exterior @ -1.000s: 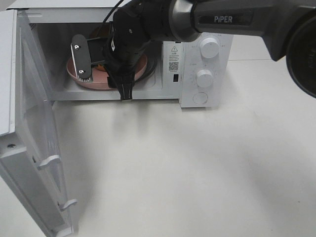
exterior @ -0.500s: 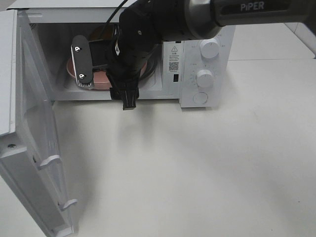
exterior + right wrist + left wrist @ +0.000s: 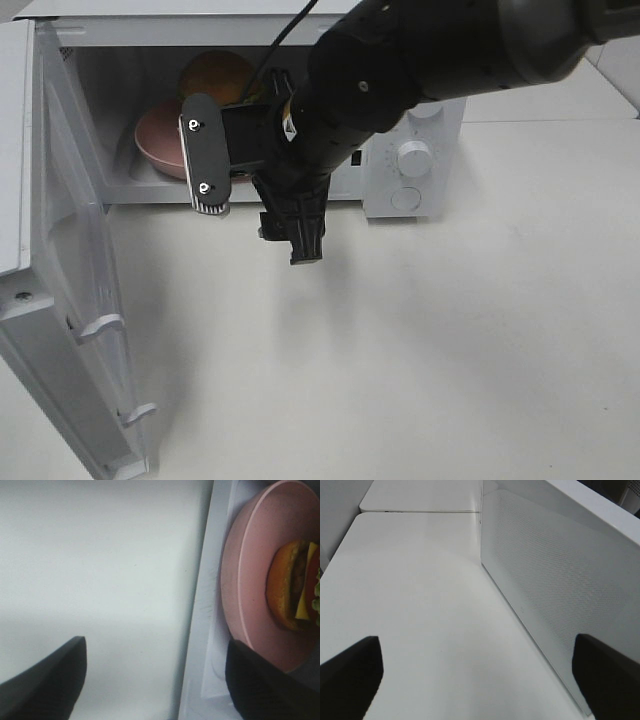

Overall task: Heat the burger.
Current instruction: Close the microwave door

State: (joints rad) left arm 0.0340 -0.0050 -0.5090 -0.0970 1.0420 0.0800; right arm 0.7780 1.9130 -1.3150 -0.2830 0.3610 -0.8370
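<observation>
Right gripper hangs just in front of the mouth of the microwave. Its two fingers stand wide apart and nothing is between them. They point down to the white table, and the dark arm comes in from the upper right and covers part of the control panel. One round knob shows below the arm.

The burger is inside the microwave, toward the back of the chamber. It sits on the pink plate, and only its glossy brown bun is seen from above. The door stands fully open at the left side.

From the right wrist camera, the gripper shows as two dark fingertips with bare table and the front edge of the microwave floor between them. Beyond that edge lies the plate. The burger rests on it, with the bun, a yellow slice of cheese, some red and a bit of green lettuce at the border of the view. The fingers do not touch the plate or the burger.

The left gripper appears only in its own wrist camera. Its fingertips are far apart and hold nothing. It is above the table, beside a white panel with a fine dotted pattern.
</observation>
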